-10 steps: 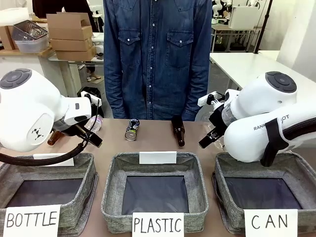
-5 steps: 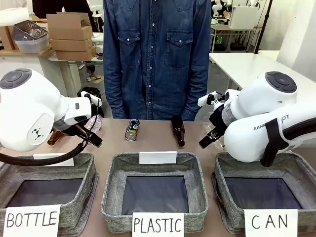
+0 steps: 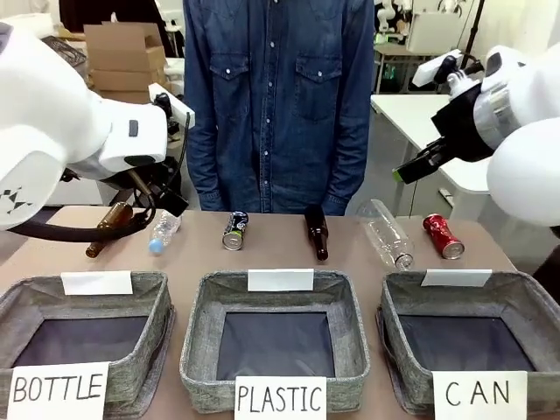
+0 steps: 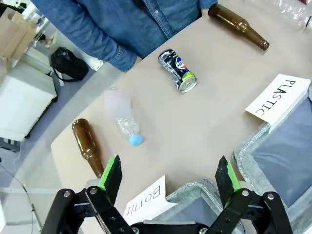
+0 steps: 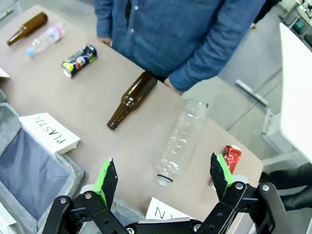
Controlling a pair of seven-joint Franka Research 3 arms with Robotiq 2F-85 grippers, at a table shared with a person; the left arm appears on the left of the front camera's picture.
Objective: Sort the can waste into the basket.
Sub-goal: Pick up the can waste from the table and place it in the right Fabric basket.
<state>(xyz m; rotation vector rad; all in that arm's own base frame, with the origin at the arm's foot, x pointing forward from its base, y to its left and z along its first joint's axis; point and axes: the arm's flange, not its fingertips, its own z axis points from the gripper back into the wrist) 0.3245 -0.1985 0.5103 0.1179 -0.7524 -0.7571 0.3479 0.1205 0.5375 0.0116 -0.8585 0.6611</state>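
The crushed red can (image 3: 443, 236) lies at the table's far right, beyond the CAN basket (image 3: 391, 325); it also shows in the right wrist view (image 5: 229, 158). The dark blue-black can (image 3: 233, 230) lies on its side near the person, left of centre, and also shows in both wrist views (image 4: 177, 71) (image 5: 79, 60). My right gripper (image 3: 404, 173) (image 5: 163, 178) hangs open and empty high above the right side. My left gripper (image 3: 164, 198) (image 4: 170, 178) is open and empty, raised above the table's left side.
A large clear bottle (image 3: 385, 232) lies beside the red can. Brown bottles (image 3: 316, 231) (image 3: 108, 228) and a small plastic bottle (image 3: 163, 232) lie along the far edge. The BOTTLE basket (image 3: 157, 297) and PLASTIC basket (image 3: 197, 306) stand in front. A person stands across the table.
Both arms have risen well above the table. The right arm's lift has uncovered the clear bottle and the red can.
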